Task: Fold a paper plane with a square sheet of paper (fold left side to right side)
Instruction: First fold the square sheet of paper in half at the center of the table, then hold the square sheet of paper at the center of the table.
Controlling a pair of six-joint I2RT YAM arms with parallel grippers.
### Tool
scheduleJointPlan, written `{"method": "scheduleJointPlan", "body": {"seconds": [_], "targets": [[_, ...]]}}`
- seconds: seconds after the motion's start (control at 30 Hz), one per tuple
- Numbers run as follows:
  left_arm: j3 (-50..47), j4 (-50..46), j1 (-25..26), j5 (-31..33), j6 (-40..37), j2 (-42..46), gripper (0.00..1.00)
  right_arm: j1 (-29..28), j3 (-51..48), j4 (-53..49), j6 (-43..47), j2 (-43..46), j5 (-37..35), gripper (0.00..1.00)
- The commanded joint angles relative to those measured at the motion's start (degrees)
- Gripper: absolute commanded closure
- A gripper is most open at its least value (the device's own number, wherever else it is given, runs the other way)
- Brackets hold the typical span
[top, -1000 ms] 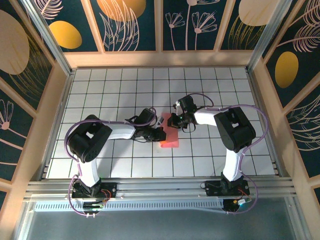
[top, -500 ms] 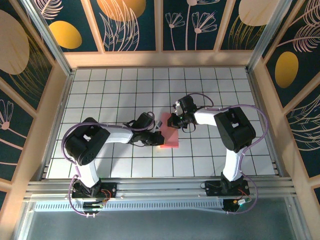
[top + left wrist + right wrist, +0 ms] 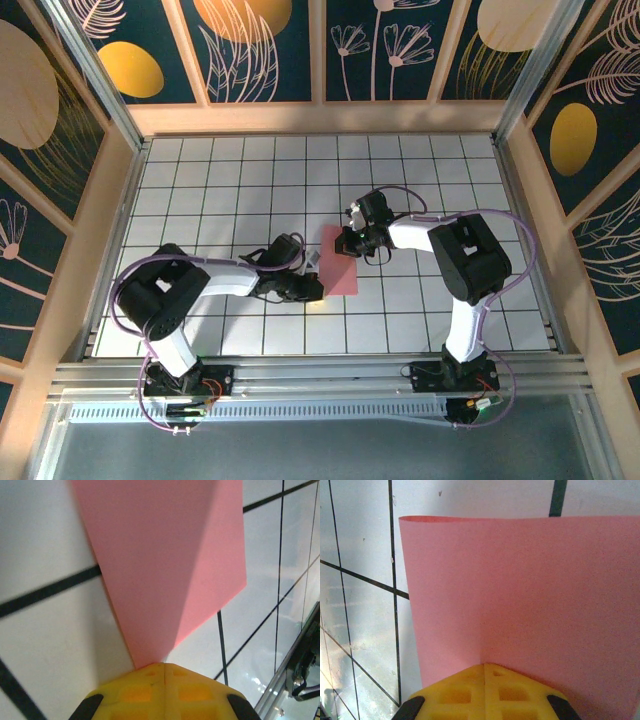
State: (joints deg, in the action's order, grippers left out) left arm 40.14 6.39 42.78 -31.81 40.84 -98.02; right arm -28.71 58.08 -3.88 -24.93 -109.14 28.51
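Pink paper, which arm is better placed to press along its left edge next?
Probably left. The left gripper, shut, sits at the near left corner of the pink paper, right on that edge. The right gripper, also shut, is at the far edge, seemingly pinning it.

left arm reaching inward, left fingers closed tight; right arm reaching inward, right fingers closed tight

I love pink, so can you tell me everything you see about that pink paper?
The square sheet of paper is thin, plain salmon pink, unmarked. It lies mid-table on the white grid tiles, bent rather than flat: a soft shadow line runs from one corner and one edge curls up. The left gripper has its jaws shut on that corner; the right gripper clamps the far end.
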Motion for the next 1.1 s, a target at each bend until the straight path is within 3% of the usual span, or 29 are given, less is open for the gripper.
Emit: {"method": "scheduleJointPlan", "body": {"seconds": [0.0, 0.13, 0.27, 0.63, 1.07], "targets": [[0.4, -2.9, -0.4, -2.3, 1.2, 3.9, 0.97, 0.7, -1.9, -6.0, 1.9, -2.1, -7.5, 1.0], [3.6, -1.9, -4.0, -4.8, 1.3, 6.2, 0.97, 0.1, -1.5, -6.7, 2.0, -1.6, -7.7, 1.0], [8.7, -3.5, -6.7, -4.7, -1.0, 2.0, 0.98, -0.6, -1.1, -7.1, 1.8, -1.3, -8.4, 1.0], [16.9, -2.5, -6.6, -6.0, -1.9, -12.1, 1.0, -1.1, -0.8, -7.2, 2.0, -1.1, -8.4, 1.0], [15.9, -6.2, -5.2, -1.4, -2.3, -14.1, 1.0, -0.9, 1.6, -6.1, 1.6, 1.4, -5.6, 1.0]]}}
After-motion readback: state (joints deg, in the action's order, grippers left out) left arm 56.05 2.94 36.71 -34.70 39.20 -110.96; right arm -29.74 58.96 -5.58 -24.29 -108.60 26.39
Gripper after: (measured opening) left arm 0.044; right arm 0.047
